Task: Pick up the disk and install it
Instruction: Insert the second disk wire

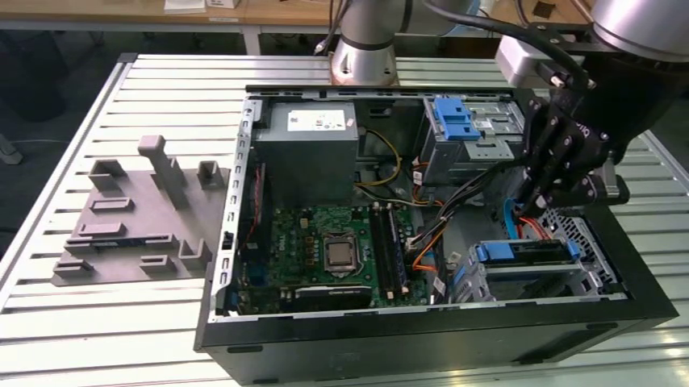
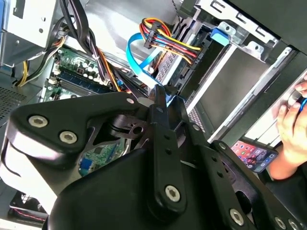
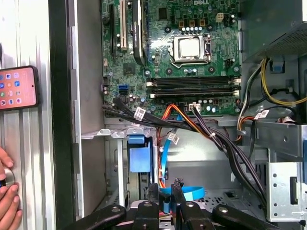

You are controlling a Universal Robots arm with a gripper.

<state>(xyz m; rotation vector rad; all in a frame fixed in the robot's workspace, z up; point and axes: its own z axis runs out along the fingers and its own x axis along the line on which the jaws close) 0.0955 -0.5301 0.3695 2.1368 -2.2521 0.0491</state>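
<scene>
The disk [image 1: 524, 251], with its blue plastic bracket on top, sits inside the lower drive bay at the front corner of the open computer case [image 1: 431, 339], on the exterior view's right. In the first wrist view the disk [image 3: 139, 155] shows edge-on as a blue block between the bay's metal walls. My gripper [image 1: 530, 203] hangs inside the case just above and behind that bay, apart from the disk and among loose cables. In the first wrist view my gripper [image 3: 165, 194] is in front of a blue data cable [image 3: 184, 193].
A grey power supply box [image 1: 312, 141], an upper drive cage with a blue latch [image 1: 463, 121] and the motherboard [image 1: 334, 250] fill the case. Cable bundles [image 3: 201, 132] cross beside the bay. A grey fixture [image 1: 135, 218] lies on the slatted table. A phone [image 3: 17, 88] and a person's hand [image 3: 7, 191] are outside the case.
</scene>
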